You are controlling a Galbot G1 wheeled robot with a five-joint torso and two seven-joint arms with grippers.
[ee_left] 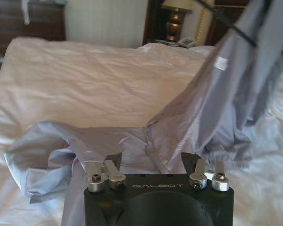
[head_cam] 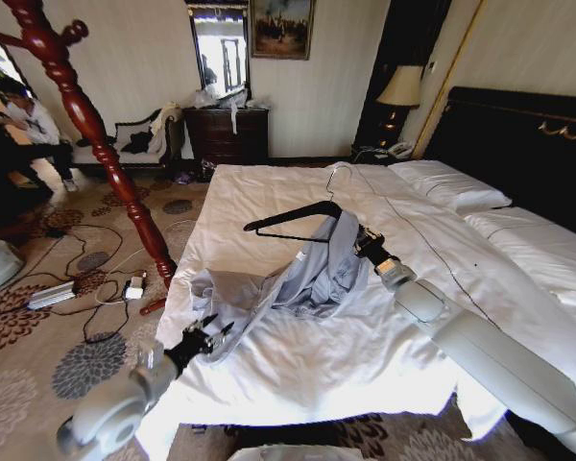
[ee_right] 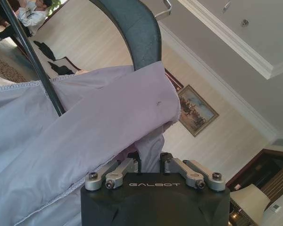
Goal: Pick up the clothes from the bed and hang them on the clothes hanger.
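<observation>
white bed (head_cam: 298, 355) bears jacket (head_cam: 312, 279) trailing leftward from hanger (head_cam: 293, 219), right hand (head_cam: 363, 240) clenched on it, left hand (head_cam: 209, 336) released.

My two arms are clad in smooth pale grey shells with rounded joint housings. The left arm (head_cam: 115, 408) shows at the lower left of the head view, ending in a black wrist and the dark left gripper (head_cam: 208, 336). The right arm (head_cam: 499, 360) crosses the lower right, stepping down through a silver collar to a black wrist section.

In both wrist views, at the bottom centre, I see a black gripper body lettered "GALBOT" in grey, with silver linkage arms pinned by dark-headed screws: the left gripper (ee_left: 152, 162), the right gripper (ee_right: 151, 160).
</observation>
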